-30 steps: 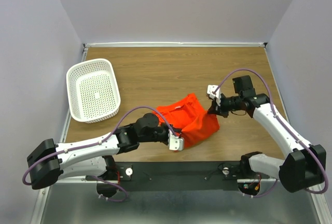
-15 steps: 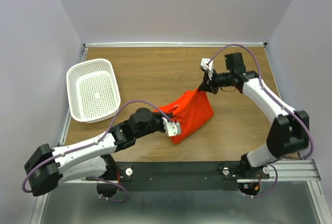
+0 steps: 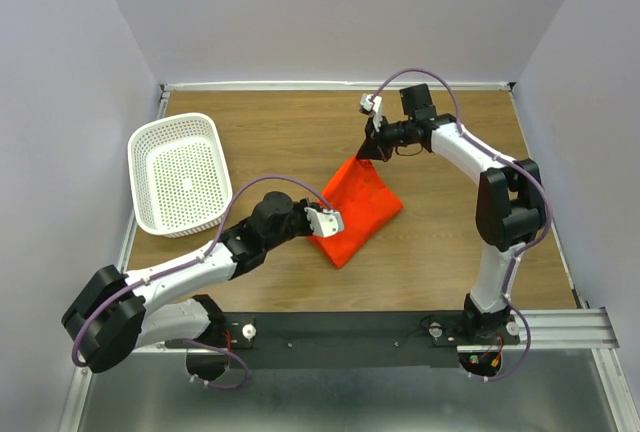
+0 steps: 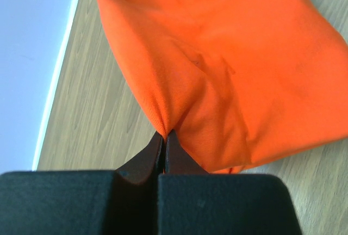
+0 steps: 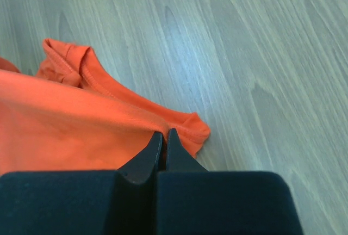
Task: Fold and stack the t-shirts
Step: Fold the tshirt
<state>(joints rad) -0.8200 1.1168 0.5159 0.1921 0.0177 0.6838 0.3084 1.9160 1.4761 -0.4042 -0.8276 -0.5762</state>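
The orange-red t-shirt (image 3: 357,207) is stretched over the wooden table between my two grippers. My left gripper (image 3: 318,224) is shut on its near left edge; in the left wrist view the jaws (image 4: 164,136) pinch a fold of the cloth (image 4: 228,61). My right gripper (image 3: 366,148) is shut on the shirt's far corner; in the right wrist view the jaws (image 5: 164,134) clamp a hemmed edge of the cloth (image 5: 70,121). The white neck label is hidden.
A white perforated basket (image 3: 180,173) stands at the far left of the wooden table (image 3: 290,132). Grey walls close in the back and both sides. The arms' base rail (image 3: 400,330) runs along the near edge.
Both grippers have carried the shirt back and to the left. The right gripper swung far back toward the table's middle rear, and the shirt now hangs stretched between them.
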